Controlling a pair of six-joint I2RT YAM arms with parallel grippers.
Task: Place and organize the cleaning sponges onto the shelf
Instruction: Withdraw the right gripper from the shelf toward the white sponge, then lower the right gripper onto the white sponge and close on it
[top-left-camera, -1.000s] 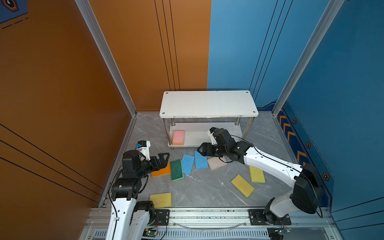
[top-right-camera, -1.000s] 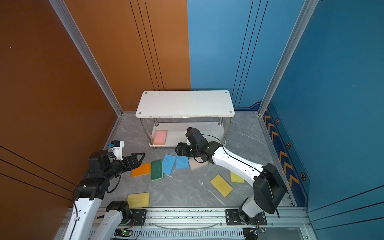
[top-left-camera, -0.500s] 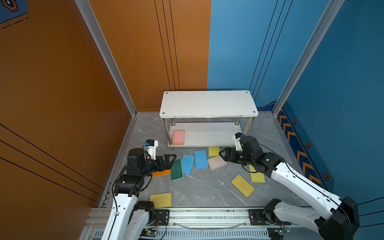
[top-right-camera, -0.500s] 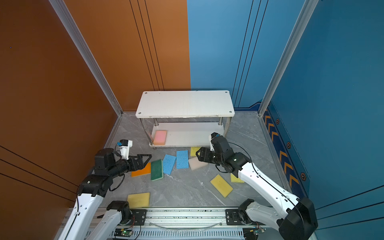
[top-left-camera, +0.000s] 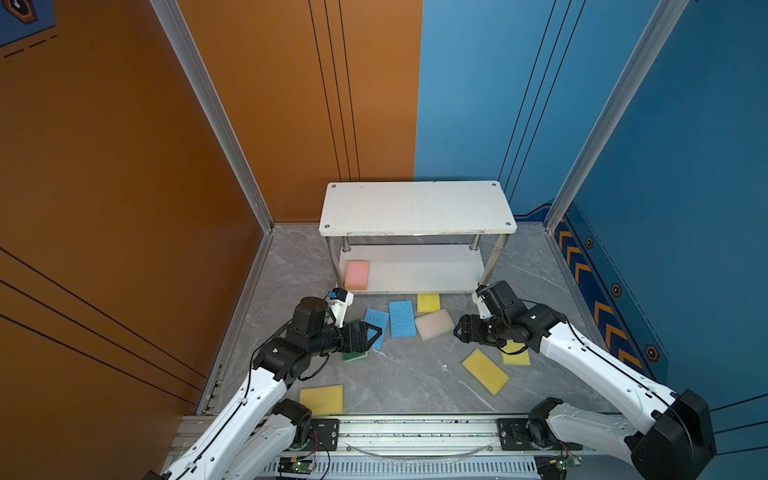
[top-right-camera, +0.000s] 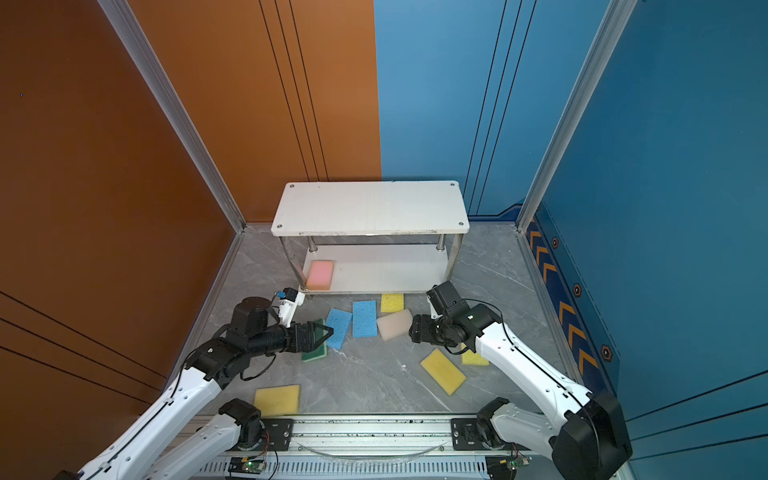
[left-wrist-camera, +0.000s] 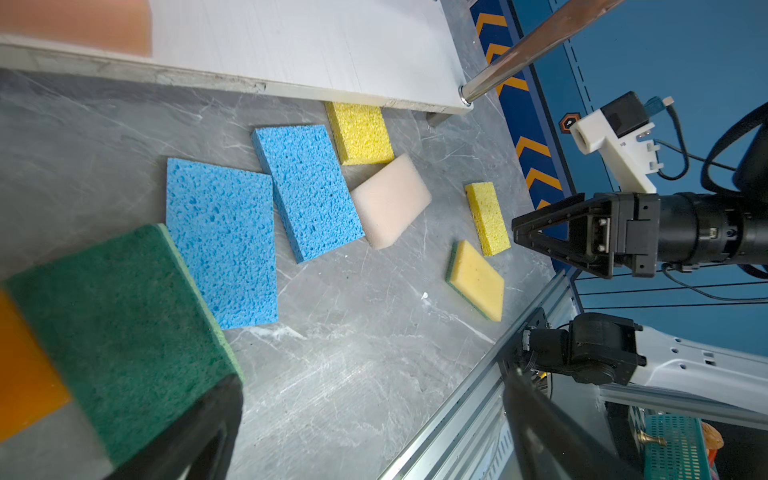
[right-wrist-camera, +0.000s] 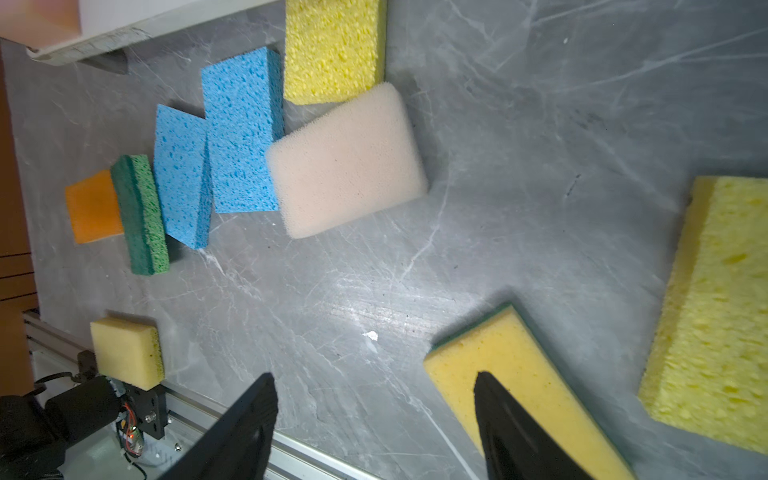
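Note:
The shelf (top-left-camera: 417, 208) stands at the back, with a pink sponge (top-left-camera: 357, 275) on its lower board. On the floor before it lie two blue sponges (top-left-camera: 402, 318), an off-white one (top-left-camera: 434, 324) and a yellow one (top-left-camera: 428, 302). My left gripper (top-left-camera: 374, 336) hovers open over the dark green sponge (left-wrist-camera: 120, 316), which lies beside the orange sponge (right-wrist-camera: 93, 212). My right gripper (top-left-camera: 457, 332) is open and empty, just right of the off-white sponge. Below it lie two more yellow sponges (top-left-camera: 485, 371). Both wrist views show floor between the fingers.
Another yellow sponge (top-left-camera: 321, 400) lies near the front rail (top-left-camera: 415, 428). Orange and blue walls close in the grey floor (top-left-camera: 407, 374) on three sides. The shelf's metal legs (top-left-camera: 492, 262) stand near my right gripper.
My right gripper has drawn back from the shelf's front toward the right, and a yellow sponge now shows there. My left gripper has moved right, over the orange and green sponges.

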